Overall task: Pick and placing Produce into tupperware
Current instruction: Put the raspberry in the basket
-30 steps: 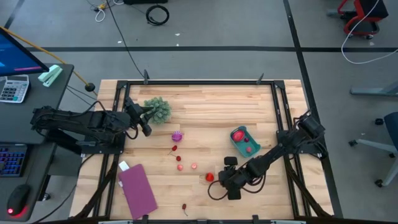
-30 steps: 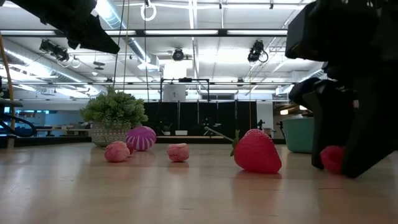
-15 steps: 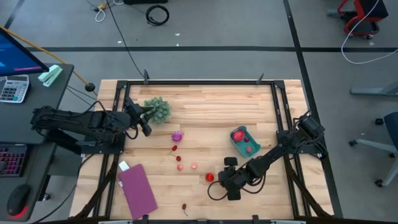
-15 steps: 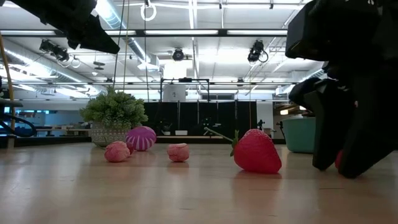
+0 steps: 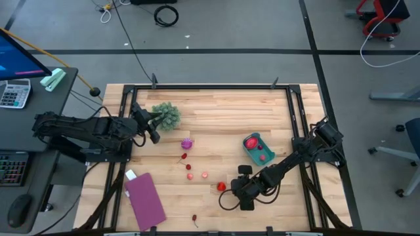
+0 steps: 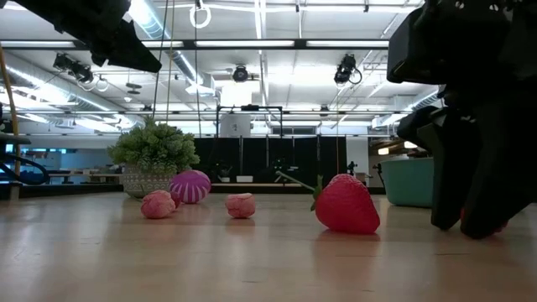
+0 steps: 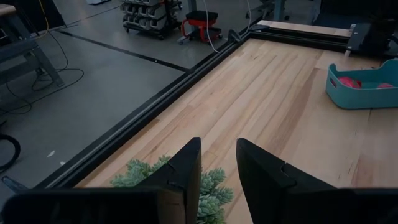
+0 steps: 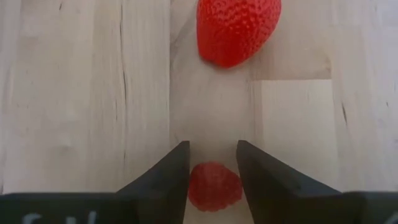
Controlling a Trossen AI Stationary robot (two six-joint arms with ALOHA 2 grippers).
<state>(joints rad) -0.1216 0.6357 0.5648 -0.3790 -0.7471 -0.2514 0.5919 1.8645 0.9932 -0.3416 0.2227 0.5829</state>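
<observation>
The wooden table (image 5: 216, 124), edged by a dark frame, carries a strawberry (image 8: 236, 30) straight ahead of the right gripper's jaws, and a small red piece (image 8: 214, 185) lies on the boards between them. A leafy green clump (image 7: 186, 183) sits just beneath the left gripper's jaws, with the teal tub (image 7: 367, 87) well beyond them. Also resting on the boards are a purple ball (image 5: 187, 143), small pink and red pieces (image 5: 189, 176) and a flat purple rectangle (image 5: 145, 198).

Teal tub (image 5: 257, 149), near table's right edge, holds red produce; strawberry (image 5: 221, 187) w/ pink pcs loose mid-table.
</observation>
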